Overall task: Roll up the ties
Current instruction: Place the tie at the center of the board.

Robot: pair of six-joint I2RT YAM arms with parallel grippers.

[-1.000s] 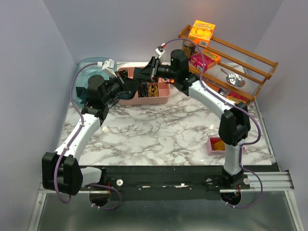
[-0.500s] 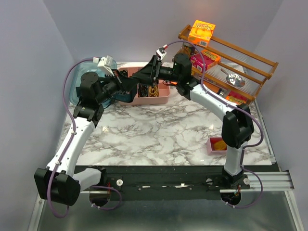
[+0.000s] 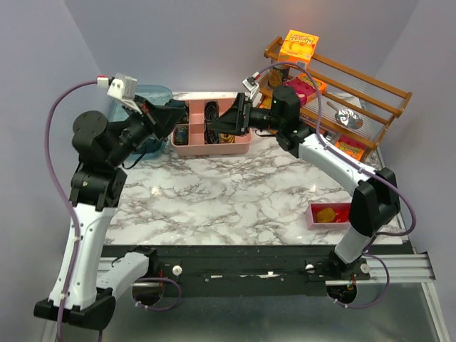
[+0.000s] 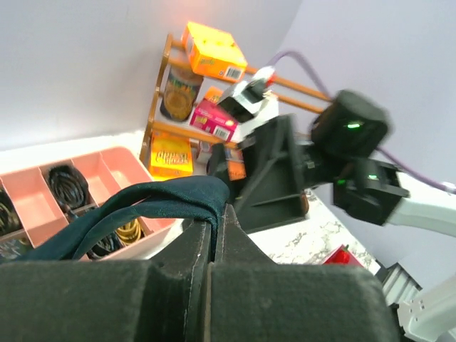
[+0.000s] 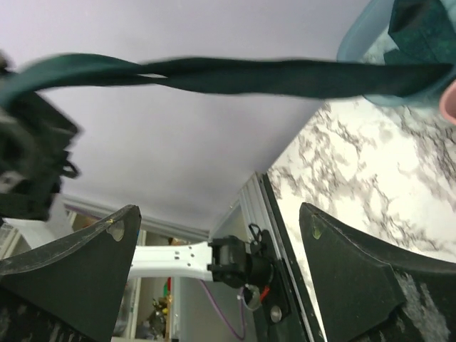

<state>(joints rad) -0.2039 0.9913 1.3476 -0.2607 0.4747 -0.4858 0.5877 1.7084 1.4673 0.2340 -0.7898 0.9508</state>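
A dark teal tie (image 4: pixel 160 203) hangs from my left gripper (image 4: pixel 214 208), which is shut on a fold of it, raised above the table's back left (image 3: pixel 169 114). In the right wrist view the tie (image 5: pixel 249 75) stretches across the top and runs down into a blue tub (image 5: pixel 370 89). My right gripper (image 5: pixel 217 214) is open with nothing between its fingers, well below the tie. From above, it (image 3: pixel 228 122) hovers over the pink tray (image 3: pixel 214 148). The tray holds a dark coil (image 4: pixel 68 187) and a mustard-yellow coil (image 4: pixel 130 231).
The blue tub (image 3: pixel 153 92) stands at the back left, behind the left gripper. A wooden rack (image 3: pixel 356 92) with boxes and cans fills the back right. A small pink dish (image 3: pixel 328 214) with something orange in it sits near the right front edge.
My right gripper has opened and drawn back to the right over the tray. My left arm has risen and swung left, away from the tray, still shut on the tie.
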